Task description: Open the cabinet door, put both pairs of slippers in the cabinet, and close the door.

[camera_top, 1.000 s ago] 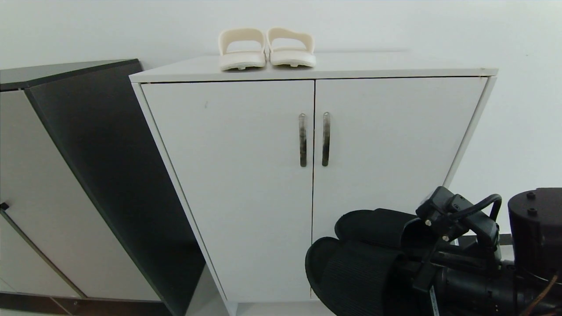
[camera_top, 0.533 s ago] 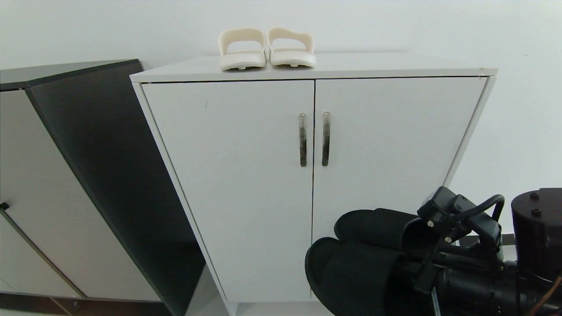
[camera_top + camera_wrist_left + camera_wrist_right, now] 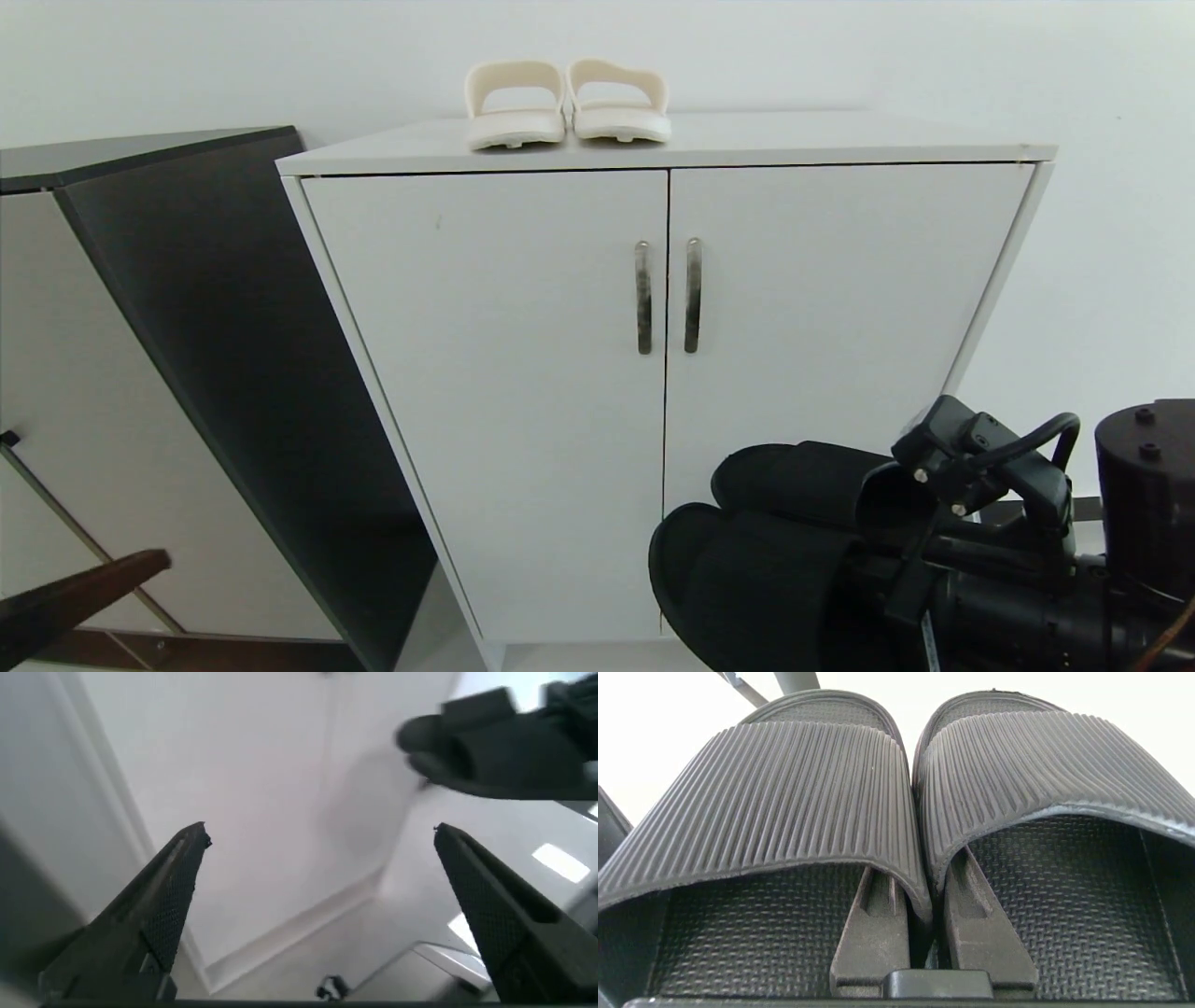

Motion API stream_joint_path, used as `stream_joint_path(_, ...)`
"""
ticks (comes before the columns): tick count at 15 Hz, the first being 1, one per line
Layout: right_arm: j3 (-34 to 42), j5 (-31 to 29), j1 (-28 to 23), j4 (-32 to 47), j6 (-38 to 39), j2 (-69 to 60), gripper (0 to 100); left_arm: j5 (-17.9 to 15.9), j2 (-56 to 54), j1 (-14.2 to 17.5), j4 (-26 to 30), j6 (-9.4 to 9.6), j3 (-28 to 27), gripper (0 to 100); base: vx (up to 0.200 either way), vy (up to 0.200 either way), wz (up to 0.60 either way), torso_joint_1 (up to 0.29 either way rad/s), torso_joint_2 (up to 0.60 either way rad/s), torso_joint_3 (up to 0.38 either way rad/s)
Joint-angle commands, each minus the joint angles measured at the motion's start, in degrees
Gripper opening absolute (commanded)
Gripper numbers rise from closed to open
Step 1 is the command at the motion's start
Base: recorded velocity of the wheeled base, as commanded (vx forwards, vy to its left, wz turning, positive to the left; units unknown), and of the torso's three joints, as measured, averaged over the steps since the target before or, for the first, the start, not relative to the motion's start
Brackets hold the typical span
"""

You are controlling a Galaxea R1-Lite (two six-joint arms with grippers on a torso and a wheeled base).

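– Right gripper (image 3: 920, 896) is still clamping the black slippers (image 3: 775, 551), its fingers (image 3: 868, 938) pinching the two inner walls together. It is holding still, low before the cabinet (image 3: 485, 420)'s right door (image 3: 840, 308).
– And the left gripper (image 3: 322, 833)?
– It is spreading wide and holding nothing. It is only now rising into the head view's lower left corner, where what looks like one of its fingers is showing. It is facing the foot of the cabinet.
– So what is that telling us?
– Both doors are staying shut. The left handle (image 3: 643, 297) and right handle (image 3: 693, 295) are sitting untouched side by side at the middle seam. The cream slippers (image 3: 568, 103) are resting at the front edge of the cabinet's top, left of its middle. I am reading the left arm as starting toward a handle, since the right one is busy carrying. Opening is not yet beginning, and nothing is being stowed.
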Motion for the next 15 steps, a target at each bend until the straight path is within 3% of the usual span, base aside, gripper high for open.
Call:
stream_joint_path(1, 0.64, 0.00, 0.02, 0.02, -0.04, -0.11, 0, -3.37, 13.70, -7.88, -3.44, -0.18, -4.85, 100, 0.000, 0.000, 0.00, 0.000, 0.00, 0.000)
stream_joint_path(5, 1.08, 0.09, 0.11, 0.02, -0.04, 0.24, 0, -2.40, 21.26, -16.14, -4.32, -3.08, -13.91, 100, 0.000, 0.000, 0.00, 0.000, 0.00, 0.000)
stream_joint_path(7, 1.34, 0.09, 0.28, 0.02, -0.04, 0.24, 0, 5.86, 25.83, -24.05, -6.16, -5.02, -19.53, 100, 0.000, 0.000, 0.00, 0.000, 0.00, 0.000)
stream_joint_path(8, 1.34, 0.00, 0.28, 0.02, -0.04, -0.03, 0, 12.01, 27.15, -29.76, -7.22, -5.46, -21.73, 100, 0.000, 0.000, 0.00, 0.000, 0.00, 0.000)
stream_joint_path(9, 1.34, 0.00, 0.28, 0.02, -0.04, -0.20, 0, 14.30, 29.00, -33.28, -7.66, -5.46, -24.01, 100, 0.000, 0.000, 0.00, 0.000, 0.00, 0.000)
stream_joint_path(11, 1.25, 0.09, 0.46, 0.02, -0.04, -0.11, 0, 15.00, 34.80, -36.80, -7.66, -5.46, -29.46, 100, 0.000, 0.000, 0.00, 0.000, 0.00, 0.000)
stream_joint_path(14, 1.43, 0.09, 1.51, -1.21, -0.40, 1.73, 0, 15.26, 44.11, -39.34, -7.66, -5.37, -38.34, 100, 0.000, 0.000, 0.00, 0.000, 0.00, 0.000)
stream_joint_path(15, 2.13, 0.09, 1.69, -2.09, -0.40, 1.91, 0, 17.02, 47.10, -41.19, -7.75, -5.11, -40.45, 100, 0.000, 0.000, 0.00, 0.000, 0.00, 0.000)
